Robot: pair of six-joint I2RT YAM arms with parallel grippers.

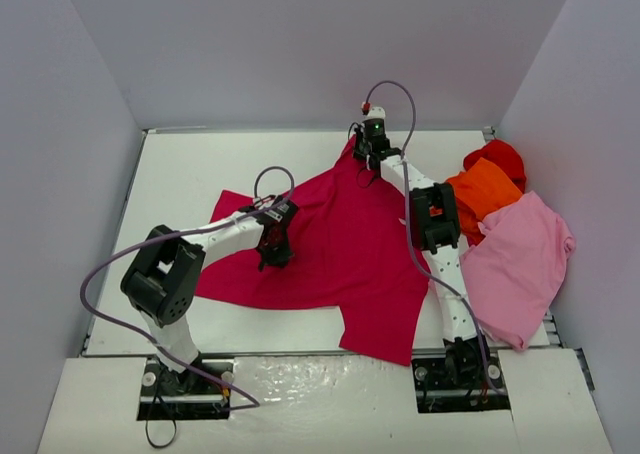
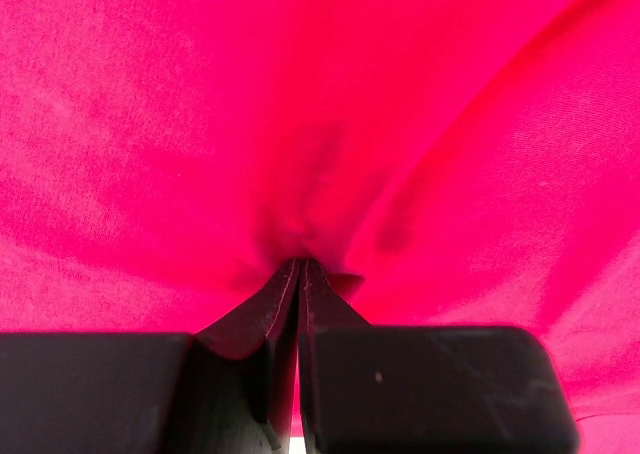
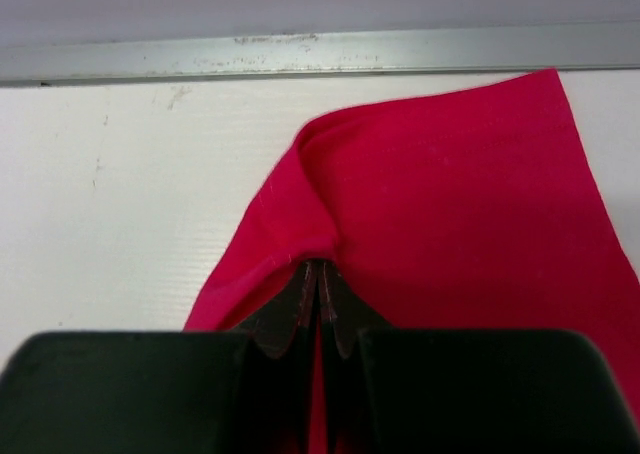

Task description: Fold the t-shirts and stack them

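Top external: crimson t-shirt pinched under left end effector and right end effector.

The white table carries a crimson t-shirt spread over its middle, reaching the near edge. Along the right edge lie a light pink t-shirt, an orange t-shirt and, toward the far right corner, a bright red t-shirt, touching one another.

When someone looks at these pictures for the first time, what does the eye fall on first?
A large crimson t-shirt lies spread over the middle of the white table. The left jaws pinch its left part, the right jaws its far edge. At the right edge, a light pink shirt, an orange shirt and a bright red shirt lie heaped.
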